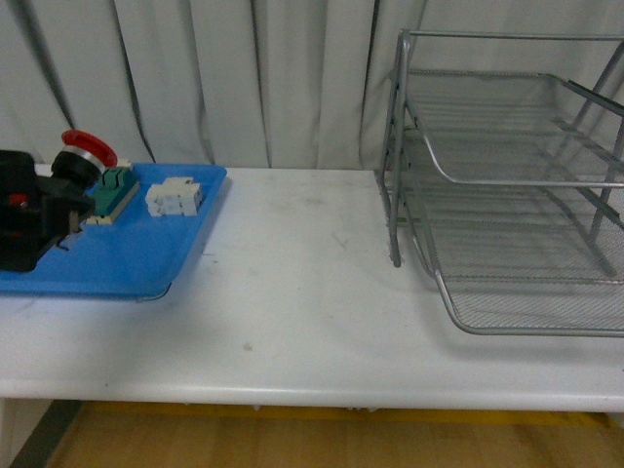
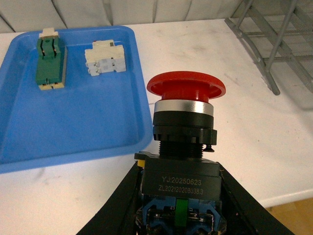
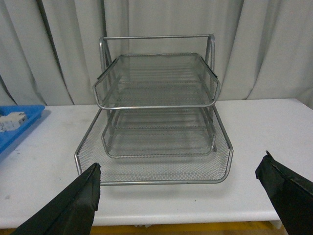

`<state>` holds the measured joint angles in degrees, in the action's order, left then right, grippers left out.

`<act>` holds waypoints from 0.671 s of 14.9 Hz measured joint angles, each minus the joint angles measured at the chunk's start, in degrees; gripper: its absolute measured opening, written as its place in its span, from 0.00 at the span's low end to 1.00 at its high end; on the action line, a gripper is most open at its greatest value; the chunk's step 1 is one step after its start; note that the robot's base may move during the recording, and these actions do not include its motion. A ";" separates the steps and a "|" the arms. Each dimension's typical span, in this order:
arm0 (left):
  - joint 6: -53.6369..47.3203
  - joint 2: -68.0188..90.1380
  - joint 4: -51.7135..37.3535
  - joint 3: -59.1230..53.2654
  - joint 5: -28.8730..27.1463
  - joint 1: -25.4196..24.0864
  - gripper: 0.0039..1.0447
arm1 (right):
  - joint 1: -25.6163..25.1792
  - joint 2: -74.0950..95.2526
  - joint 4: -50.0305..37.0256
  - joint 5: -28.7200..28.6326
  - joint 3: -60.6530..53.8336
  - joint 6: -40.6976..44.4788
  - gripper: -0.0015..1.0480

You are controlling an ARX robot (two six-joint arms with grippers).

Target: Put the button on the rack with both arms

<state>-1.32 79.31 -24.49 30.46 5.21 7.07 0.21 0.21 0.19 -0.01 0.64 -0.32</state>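
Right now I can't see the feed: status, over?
Left gripper shut on button, near blue tray. Right gripper open, empty, facing rack. Green switch, white block in tray, not obstructing.

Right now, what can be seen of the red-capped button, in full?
The button has a glossy round red mushroom cap, a silver ring, a black threaded collar and a black boxy body with pale printed lettering; blue and green parts show beneath. The left gripper is shut on its body, cap pointing away from the wrist, near the blue tray.
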 joint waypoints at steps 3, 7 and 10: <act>-0.15 -4.20 -0.04 -4.35 -0.28 -1.40 0.34 | 0.00 0.00 0.02 0.00 0.00 0.00 0.94; 0.98 -3.93 -2.05 -5.88 -0.50 -1.11 0.34 | 0.00 0.00 0.09 0.00 0.00 0.00 0.94; 1.31 -2.80 -3.19 -6.38 -0.90 -0.44 0.34 | 0.00 0.02 0.17 -0.02 0.00 0.00 0.94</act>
<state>-0.01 76.51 -27.68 24.08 4.32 6.63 0.21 0.23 0.36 -0.03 0.64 -0.32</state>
